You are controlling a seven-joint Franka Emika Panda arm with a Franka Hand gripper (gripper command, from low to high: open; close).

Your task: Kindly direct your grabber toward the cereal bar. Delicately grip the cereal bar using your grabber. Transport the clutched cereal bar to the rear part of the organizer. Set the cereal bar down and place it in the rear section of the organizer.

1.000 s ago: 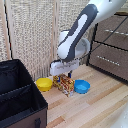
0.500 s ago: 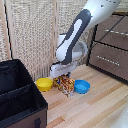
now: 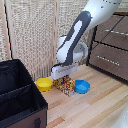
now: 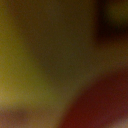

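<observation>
The cereal bar (image 3: 65, 86), a package with busy red, yellow and orange print, stands on the wooden floor between the yellow bowl (image 3: 44, 84) and the blue bowl (image 3: 81, 87). My grabber (image 3: 64, 76) is right on top of the cereal bar, its white block just above the package; its fingers are hidden, so I cannot tell whether they are closed on it. The black organizer (image 3: 20, 97) with an inner divider stands at the exterior view's left. The wrist view is a close blur of yellow and red.
A brown wooden dresser (image 3: 110, 47) stands at the exterior view's right. A woven screen wall (image 3: 35, 35) runs behind the bowls.
The arm has come down a little onto the cereal bar. The bowls and the organizer have not moved.
</observation>
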